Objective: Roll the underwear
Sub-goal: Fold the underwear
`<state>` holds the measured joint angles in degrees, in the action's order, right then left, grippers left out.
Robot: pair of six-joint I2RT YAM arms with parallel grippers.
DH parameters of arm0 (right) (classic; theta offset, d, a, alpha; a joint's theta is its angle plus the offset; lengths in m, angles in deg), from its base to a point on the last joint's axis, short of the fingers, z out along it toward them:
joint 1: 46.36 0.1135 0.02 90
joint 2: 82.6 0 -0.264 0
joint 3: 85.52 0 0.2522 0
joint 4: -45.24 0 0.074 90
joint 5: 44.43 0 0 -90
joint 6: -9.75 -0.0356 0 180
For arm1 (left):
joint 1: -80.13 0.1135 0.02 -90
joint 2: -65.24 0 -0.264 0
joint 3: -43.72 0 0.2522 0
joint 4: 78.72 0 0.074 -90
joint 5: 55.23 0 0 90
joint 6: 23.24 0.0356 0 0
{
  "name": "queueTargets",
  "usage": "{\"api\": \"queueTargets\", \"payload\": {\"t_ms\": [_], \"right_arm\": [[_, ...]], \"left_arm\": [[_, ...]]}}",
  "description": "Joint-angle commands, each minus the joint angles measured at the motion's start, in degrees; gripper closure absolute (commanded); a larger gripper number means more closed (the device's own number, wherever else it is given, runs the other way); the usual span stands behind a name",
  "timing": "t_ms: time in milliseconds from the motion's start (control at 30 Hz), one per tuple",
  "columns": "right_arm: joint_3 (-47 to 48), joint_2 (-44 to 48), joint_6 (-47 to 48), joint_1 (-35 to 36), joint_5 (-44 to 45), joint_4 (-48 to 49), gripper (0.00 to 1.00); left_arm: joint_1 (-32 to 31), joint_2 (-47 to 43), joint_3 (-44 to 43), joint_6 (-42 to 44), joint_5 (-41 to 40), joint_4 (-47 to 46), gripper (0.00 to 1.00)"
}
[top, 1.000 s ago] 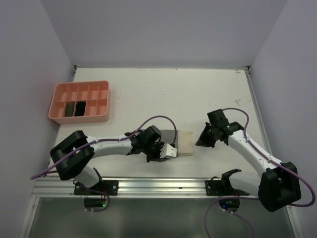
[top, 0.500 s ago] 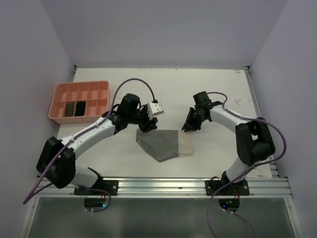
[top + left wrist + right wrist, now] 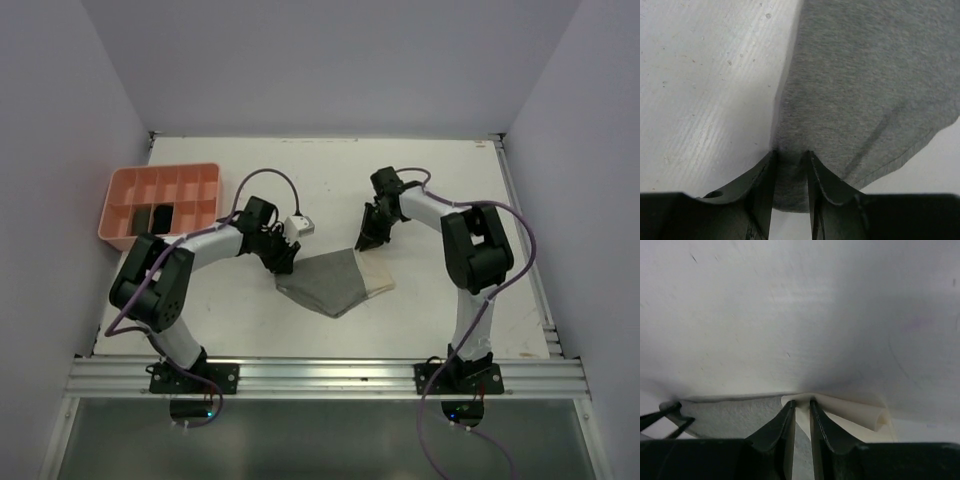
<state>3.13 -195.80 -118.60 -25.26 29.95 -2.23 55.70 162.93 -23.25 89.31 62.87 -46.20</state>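
Observation:
A grey underwear (image 3: 328,282) with a cream waistband (image 3: 378,276) lies flat on the white table, in the middle. My left gripper (image 3: 283,256) is at its far left corner; in the left wrist view its jaws are part open over the grey cloth (image 3: 790,156). My right gripper (image 3: 367,238) is at the far right corner; in the right wrist view it is part open at the cream waistband (image 3: 801,404), which curls up into a small tube beside the fingers (image 3: 827,425).
A pink compartment tray (image 3: 112,205) stands at the far left, with dark rolls (image 3: 147,217) in two of its near compartments. The grey walls close in on both sides, and the metal rail (image 3: 320,375) runs along the near edge.
Both grippers left the near side of the cloth, swung to its far side and came down on its far corners. The underwear now lies spread out flatter, shifted slightly.

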Motion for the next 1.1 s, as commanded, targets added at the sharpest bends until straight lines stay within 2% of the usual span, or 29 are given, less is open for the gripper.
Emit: {"api": "queueTargets", "payload": {"t_ms": [0, 100, 167, 200, 333, 433, 467, 567, 600, 767, 933, 1067], "right_arm": [[10.66, -4.64, 5.73, -0.1, 4.54, -1.7, 0.78], [20.42, -9.3, 8.28, -0.01, 4.19, -5.38, 0.79], [22.83, -8.79, 9.08, -0.01, 4.63, -7.23, 0.77], [23.1, -7.74, 10.04, -0.1, 4.89, -7.59, 0.75], [18.55, 0.42, 9.88, -0.1, 1.39, -5.85, 0.65], [9.68, 5.97, 6.54, 0.43, -3.78, -1.1, 0.7], [7.48, 6.68, 6.01, 0.69, -4.5, -0.05, 0.73], [1.32, 7.04, 6.0, 1.83, -5.74, 2.07, 0.83], [-0.69, 6.51, 6.0, 2.01, -6.26, 2.51, 0.84], [-3.87, 3.88, 8.63, 2.54, -3.81, 1.46, 0.87], [-7.38, 2.55, 10.66, 2.45, -0.29, -0.65, 0.89], [-13.26, 5.79, 11.28, 2.54, -1.33, -0.92, 0.91]], "left_arm": [[0.34, -1.45, 2.41, 1.54, -1.03, 0.14, 0.65], [0.26, -3.55, 1.97, 3.2, 0.9, 0.57, 0.6], [0.34, -7.4, 1.79, 5.04, 1.78, 0.66, 0.55], [0.43, -9.34, 1.97, 5.4, 1.61, -0.04, 0.5], [0.69, -16.21, 1.79, 6.37, 2.66, -2.59, 0.44], [0.69, -15.43, -0.13, 4.8, 4.77, -2.86, 0.44], [0.69, -13.07, -1.97, 5.14, 7.12, -0.59, 0.45], [0.69, -6.49, -5.14, 5.32, 8.91, 4.34, 0.6], [0.69, -5.15, -5.58, 5.05, 8.9, 5.22, 0.69], [1.83, -1.28, -2.61, 2.68, 4.87, 5.14, 0.8], [3.68, 2.76, -1.2, 3.64, 2.68, 8.13, 0.83], [4.03, 4.88, -1.89, 6.27, 2.84, 7.96, 0.78]]}}
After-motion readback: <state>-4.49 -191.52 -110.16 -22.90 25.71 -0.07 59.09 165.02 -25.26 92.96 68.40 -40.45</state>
